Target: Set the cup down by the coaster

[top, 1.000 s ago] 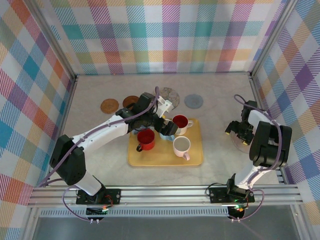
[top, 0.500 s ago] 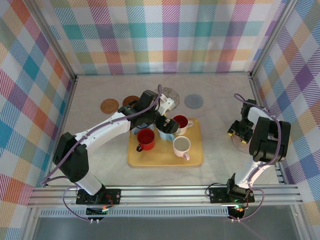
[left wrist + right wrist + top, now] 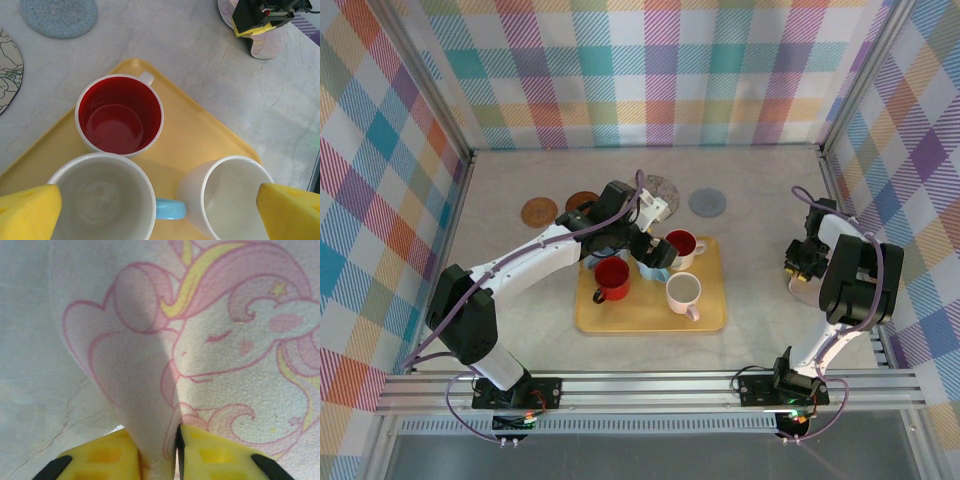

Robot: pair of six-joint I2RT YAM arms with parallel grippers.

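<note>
1. Near row of the tray (image 3: 650, 322): red cup (image 3: 612, 277) on the left, white cup (image 3: 683, 291) on the right, both upright.
2. At about the same depth, well right of the tray: right gripper (image 3: 167, 455), jaws drawn narrow on a raised fold of the unicorn coaster (image 3: 240, 340). The rest of it lies flat on the tabletop (image 3: 760, 230).
3. Left gripper (image 3: 159, 212) hangs over the tray's middle, jaws at full width, holding nothing. Blue-handled cup (image 3: 100, 200) sits below, toward the left pad; the white cup sits toward the right pad. The handle points at the white cup, along the line between the pads. Judgement: the jaws straddle two cups and must shift over one before closing.
4. Behind these: red-lined cup (image 3: 120, 114), upright, just beside both.
5. The left arm is nearer every cup. The unicorn coaster lies to their right, across bare tabletop.
6. Far: brown coasters (image 3: 539, 211), floral coaster (image 3: 663, 187), grey-blue coaster (image 3: 707, 203).
7. Unclear: which cup and which coaster are meant, and whether the handle touches the white cup. The blue-handled cup's near wall is cut off, and the arm covers part of one brown coaster.
</note>
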